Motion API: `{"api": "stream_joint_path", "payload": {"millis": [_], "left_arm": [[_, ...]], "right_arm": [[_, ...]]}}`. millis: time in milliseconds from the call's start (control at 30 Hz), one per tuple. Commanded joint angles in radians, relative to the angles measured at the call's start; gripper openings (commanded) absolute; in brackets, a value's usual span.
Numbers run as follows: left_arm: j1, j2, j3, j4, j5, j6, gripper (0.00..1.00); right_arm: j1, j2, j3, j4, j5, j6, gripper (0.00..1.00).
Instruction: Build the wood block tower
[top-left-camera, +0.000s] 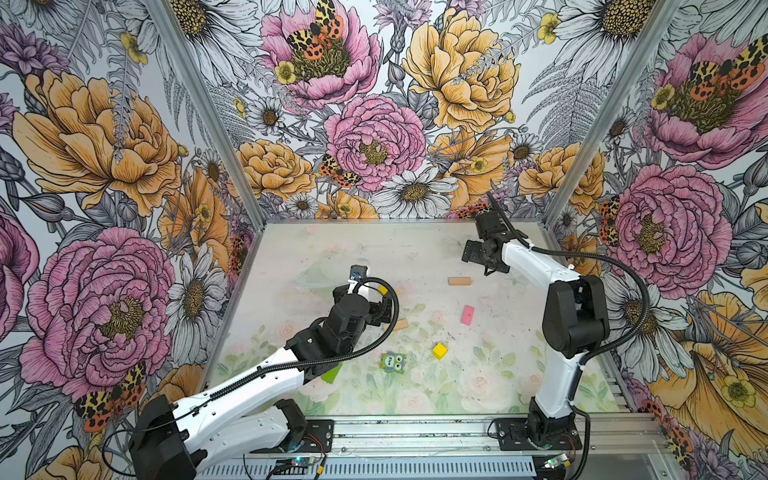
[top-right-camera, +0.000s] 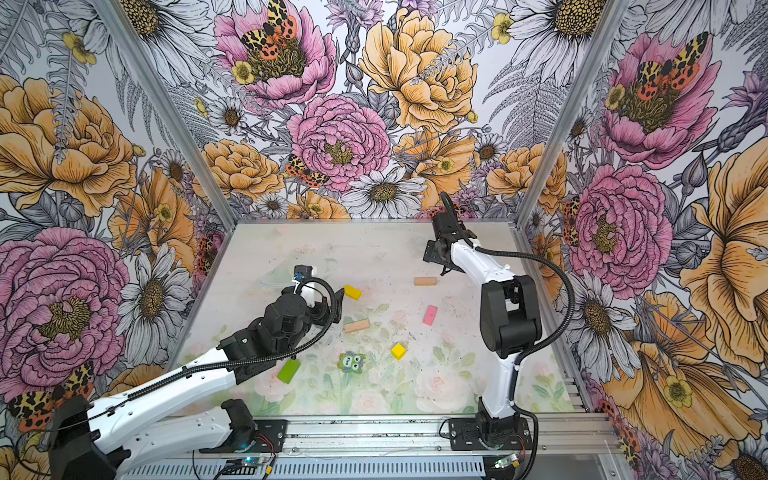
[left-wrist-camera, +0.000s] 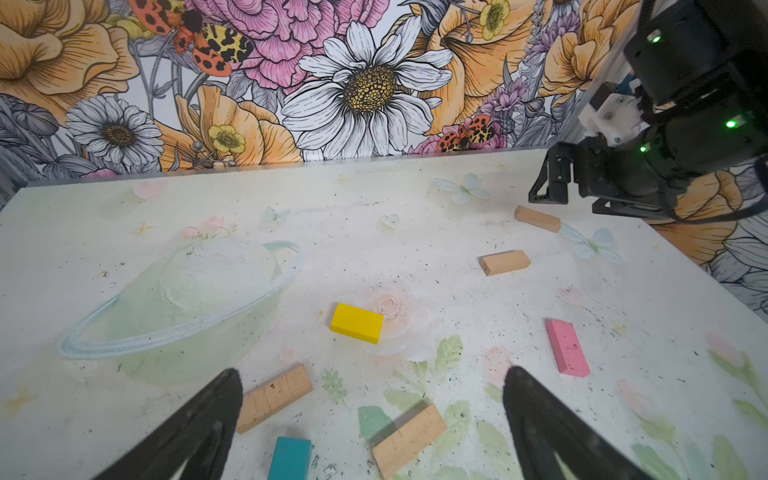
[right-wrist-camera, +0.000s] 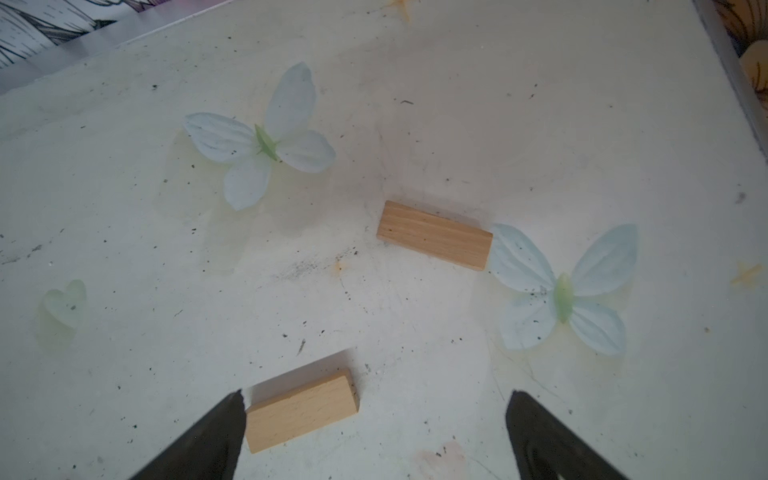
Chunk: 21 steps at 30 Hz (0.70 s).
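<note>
No tower is in view; the wood blocks lie singly on the table. In the left wrist view a tan bar (left-wrist-camera: 274, 397), another tan bar (left-wrist-camera: 409, 440) and a teal block (left-wrist-camera: 289, 457) lie below my open, empty left gripper (left-wrist-camera: 372, 374). Beyond it are a yellow block (left-wrist-camera: 356, 323) and a pink block (left-wrist-camera: 567, 348). At the back right my right gripper (right-wrist-camera: 377, 395) hangs open and empty. One tan bar (right-wrist-camera: 301, 411) lies by its fingertip and a further bar (right-wrist-camera: 434, 235) lies beyond. A yellow cube (top-right-camera: 398, 351), an owl block (top-right-camera: 350, 361) and a lime-green block (top-right-camera: 288, 370) lie nearer the front.
Floral walls close the table (top-left-camera: 374, 245) on three sides, and an aluminium rail (top-left-camera: 415, 432) runs along the front. The left arm (top-left-camera: 249, 378) reaches over the front left of the table. The right arm (top-left-camera: 573, 316) stands along the right edge.
</note>
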Motion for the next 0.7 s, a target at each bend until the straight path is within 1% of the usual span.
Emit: {"api": "stream_joint_path", "payload": {"millis": [0,133,267,433,667], "left_arm": [[-0.042,0.037,0.044,0.037,0.022,0.025,0.99],[-0.099,0.107,0.099,0.041,0.041,0.056,0.99],[-0.158,0.185,0.14,0.075,0.028,0.1,0.99],[-0.186,0.278,0.201,0.09,0.05,0.132,0.99],[-0.186,0.373,0.273,0.092,0.089,0.176,0.99]], "right_arm": [[-0.036,0.003,-0.004,-0.019,0.024,0.071,1.0],[-0.092,0.034,0.001,-0.017,-0.028,0.101,1.0],[-0.117,0.075,0.041,-0.018,-0.067,0.101,1.0],[-0.142,0.108,0.082,-0.019,-0.094,0.115,1.0],[-0.156,0.152,0.127,-0.02,-0.117,0.114,1.0]]}}
